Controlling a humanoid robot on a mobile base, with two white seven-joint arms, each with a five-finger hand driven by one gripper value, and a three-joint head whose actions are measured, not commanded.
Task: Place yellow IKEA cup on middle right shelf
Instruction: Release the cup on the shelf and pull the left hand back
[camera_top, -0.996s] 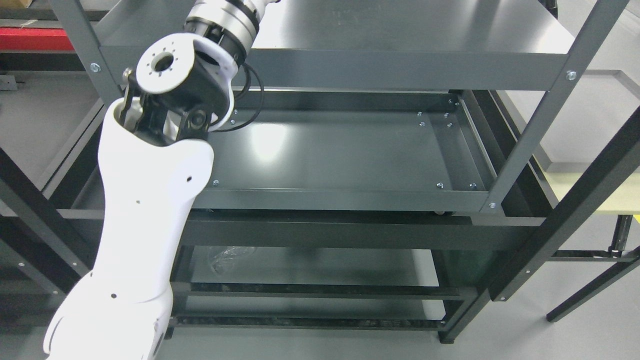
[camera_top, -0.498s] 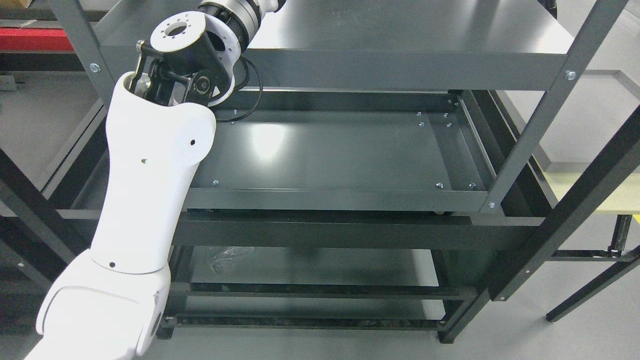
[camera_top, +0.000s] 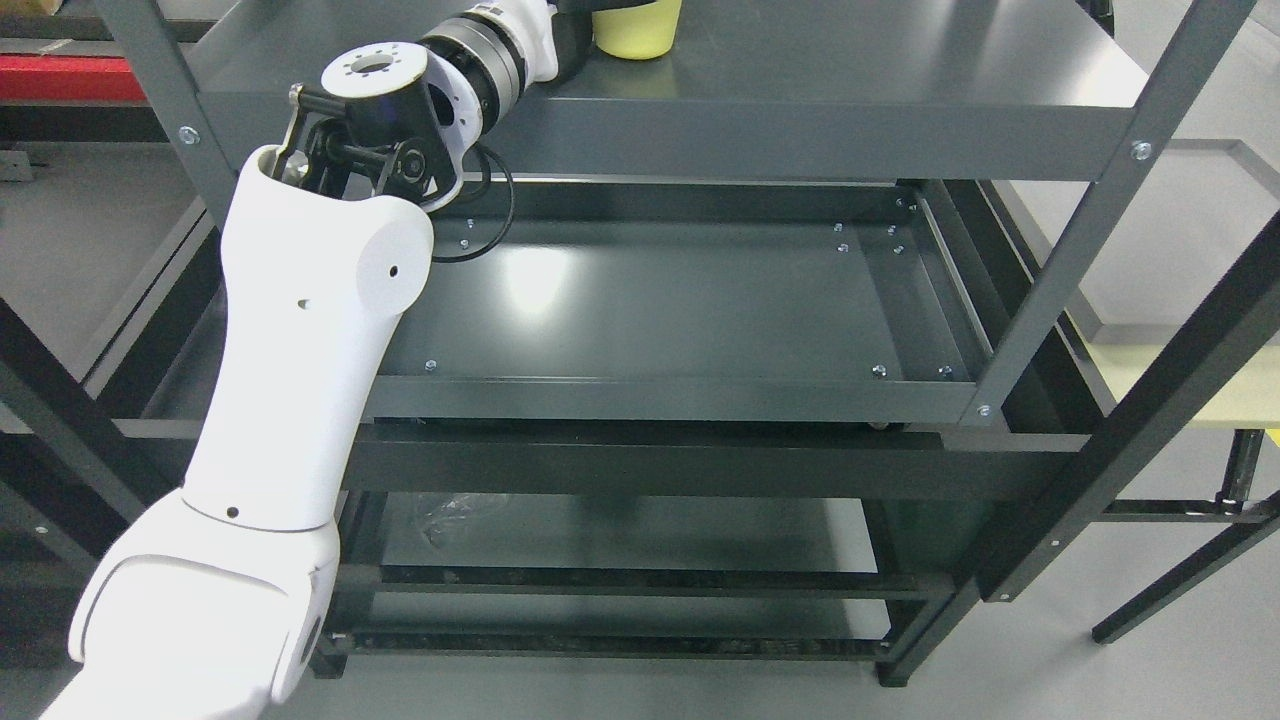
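Yellow cup standing on the top shelf of a dark grey metal rack, cut off by the upper edge of the view. White left arm rising from the lower left to the top shelf; its hand lies just beside the cup, mostly out of view, finger state not discernible. Middle shelf bare.
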